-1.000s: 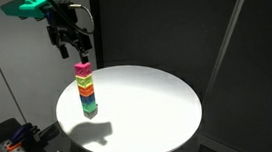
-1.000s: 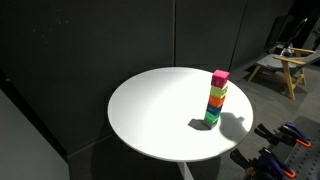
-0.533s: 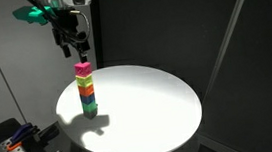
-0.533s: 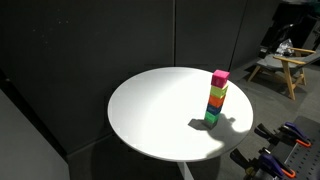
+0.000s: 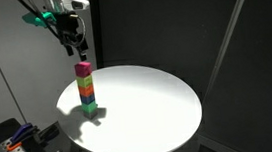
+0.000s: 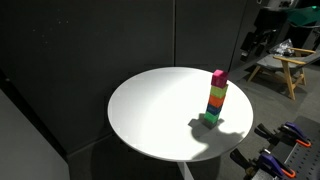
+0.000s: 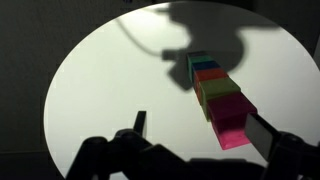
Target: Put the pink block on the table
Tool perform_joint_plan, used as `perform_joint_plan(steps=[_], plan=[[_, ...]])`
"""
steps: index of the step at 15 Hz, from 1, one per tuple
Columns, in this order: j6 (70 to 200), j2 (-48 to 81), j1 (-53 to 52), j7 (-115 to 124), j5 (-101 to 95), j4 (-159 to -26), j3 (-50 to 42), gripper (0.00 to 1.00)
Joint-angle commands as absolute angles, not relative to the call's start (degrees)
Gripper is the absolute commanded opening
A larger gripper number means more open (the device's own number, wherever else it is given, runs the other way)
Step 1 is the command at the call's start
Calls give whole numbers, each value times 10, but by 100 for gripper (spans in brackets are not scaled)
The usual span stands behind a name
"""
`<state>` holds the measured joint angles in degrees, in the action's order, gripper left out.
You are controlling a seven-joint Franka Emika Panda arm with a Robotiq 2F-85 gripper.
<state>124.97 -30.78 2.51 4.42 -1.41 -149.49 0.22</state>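
- Dark walls all round. In an exterior view, a large round white table (image 5: 149, 110) carries a stack of coloured cubes (image 5: 86, 94), with a small bright pink cube (image 5: 82, 67) on top. The black gripper (image 5: 74, 52) hangs just above it, not touching.
- In an exterior view, the pink cube (image 6: 218, 76) tops the stack near the table (image 6: 150, 110) edge.
- Wrist view: jaws spread wide, holding nothing. The pink cube (image 7: 232, 128) lies below the fingers (image 7: 140, 122).

Yellow cube (image 5: 83, 79) above orange cube (image 5: 84, 88), green cube (image 5: 87, 103) lower; wooden armchair (image 6: 283, 64), dark wall panels (image 6: 90, 40)
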Motion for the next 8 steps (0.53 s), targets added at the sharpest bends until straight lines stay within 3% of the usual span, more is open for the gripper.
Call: perform_joint_plan(steps=[1,8], plan=[[1251,-259,15,66,-3,-1458,15,100],[1238,-184,4,74,-5,-1393,24,100]])
